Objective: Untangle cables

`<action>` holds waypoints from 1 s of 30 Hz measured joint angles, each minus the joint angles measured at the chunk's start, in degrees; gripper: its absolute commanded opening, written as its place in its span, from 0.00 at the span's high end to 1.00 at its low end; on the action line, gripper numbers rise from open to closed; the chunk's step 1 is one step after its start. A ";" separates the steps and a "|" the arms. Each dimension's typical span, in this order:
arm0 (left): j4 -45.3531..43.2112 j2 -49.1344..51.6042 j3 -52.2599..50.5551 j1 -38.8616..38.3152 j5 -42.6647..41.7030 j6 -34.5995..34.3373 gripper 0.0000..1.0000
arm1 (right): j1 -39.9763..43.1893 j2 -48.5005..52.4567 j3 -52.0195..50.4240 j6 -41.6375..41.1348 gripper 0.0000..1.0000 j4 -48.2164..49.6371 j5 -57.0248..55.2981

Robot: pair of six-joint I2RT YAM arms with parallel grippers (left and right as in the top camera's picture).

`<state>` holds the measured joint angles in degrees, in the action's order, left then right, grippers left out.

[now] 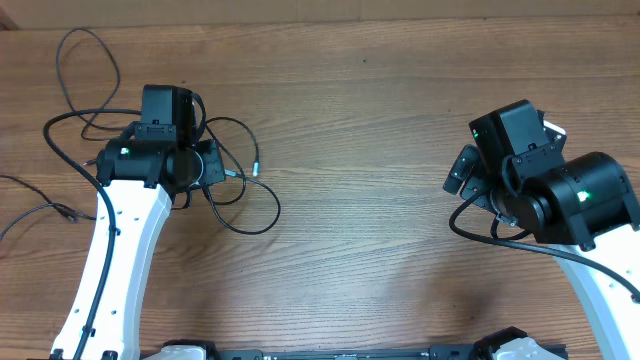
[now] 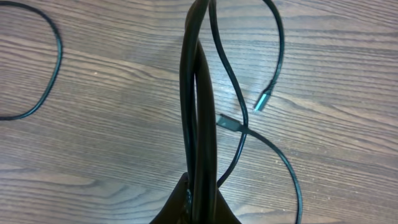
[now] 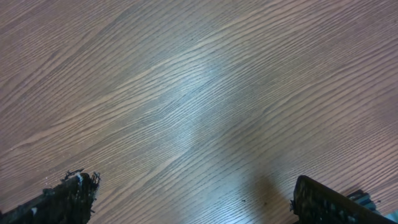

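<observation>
Thin black cables (image 2: 282, 43) lie in loose, crossing loops, two plug tips (image 2: 262, 101) close together.

Brown wood-grain table (image 1: 380, 230), soft pale glare

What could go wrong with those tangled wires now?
1. The left gripper is shut among the crossing cables; pulling could tighten the loops instead of freeing them.
2. A plug tip might snag on a crossing strand.
3. The right gripper is open over bare table, far away, so it can't hold the cables down.
</observation>
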<state>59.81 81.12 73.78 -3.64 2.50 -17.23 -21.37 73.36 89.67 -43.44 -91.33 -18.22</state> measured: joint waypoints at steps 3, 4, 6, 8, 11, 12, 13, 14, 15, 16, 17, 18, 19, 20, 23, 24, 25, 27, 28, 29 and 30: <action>0.48 0.00 0.00 0.00 3.80 -2.29 0.96 | 0.00 0.00 0.00 0.00 0.00 -0.02 0.02; 0.72 0.00 0.00 0.00 5.05 -3.17 0.96 | 0.00 0.00 0.00 -0.02 0.00 -0.02 0.02; 2.08 0.00 0.00 0.00 7.58 -5.57 0.95 | 0.00 0.00 0.00 0.00 0.00 -0.04 0.02; 3.45 0.02 0.00 0.04 9.64 -9.16 0.96 | 0.00 0.00 0.00 -0.02 0.00 -0.07 0.02; 4.68 0.33 -0.15 0.74 11.47 -15.91 0.95 | 0.00 0.00 0.00 -0.02 0.00 -0.02 0.04; 4.68 0.44 -0.55 1.09 11.89 -17.97 0.96 | 0.00 0.00 0.00 0.02 0.00 -0.02 0.02; 4.61 0.46 -0.74 1.18 12.24 -20.06 0.96 | 0.00 0.00 0.00 -0.02 0.00 -0.02 0.02; 3.82 0.55 -2.14 1.68 12.59 -22.38 0.96 | 0.00 0.00 0.00 -0.02 0.00 -0.04 0.02; 2.75 0.63 -3.26 2.01 12.85 -24.50 0.95 | 0.00 0.00 0.00 -0.02 0.00 0.00 0.02; 2.03 0.66 -4.04 2.27 12.90 -25.49 0.96 | 0.00 0.00 0.00 0.00 0.00 -0.04 0.04; -0.04 0.66 -5.51 2.54 12.98 -26.82 0.96 | 0.00 0.00 0.00 0.00 0.00 -0.04 0.00; -2.21 0.66 -7.19 2.71 12.94 -27.96 0.95 | 0.00 0.00 0.00 0.02 0.00 0.00 0.00; -3.93 0.74 -8.55 2.91 12.74 -28.68 0.95 | 0.00 0.00 0.00 -0.02 0.00 -0.02 0.00; -6.21 0.83 -10.60 3.04 12.46 -29.57 0.92 | 0.00 0.00 0.00 -0.02 0.00 -0.04 0.02; -11.69 0.96 -15.04 3.10 11.32 -30.91 0.82 | 0.00 0.00 0.00 -0.02 0.00 -0.02 0.02; -13.66 1.07 -17.00 3.10 10.80 -31.21 0.78 | 0.00 0.00 0.00 0.00 0.00 0.02 0.02; -14.62 1.11 -18.10 3.10 10.58 -31.47 0.77 | 0.00 0.00 0.00 0.00 0.00 -0.02 0.02; -15.54 1.14 -19.98 3.10 10.21 -31.98 0.59 | 0.00 0.00 0.00 -0.02 0.00 -0.02 0.02; -15.45 1.14 -20.52 3.10 10.16 -32.11 0.24 | 0.00 0.00 0.00 0.00 0.00 -0.04 0.02; -14.95 1.14 -21.38 3.10 10.21 -31.93 0.08 | 0.00 0.00 0.00 0.00 0.00 0.00 0.00; -14.73 1.14 -21.55 3.10 10.54 -31.71 0.01 | 0.00 0.00 0.00 0.00 0.00 -0.04 0.04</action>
<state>45.08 82.26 52.23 -0.54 13.04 -48.95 -21.37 73.36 89.67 -43.44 -91.37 -18.17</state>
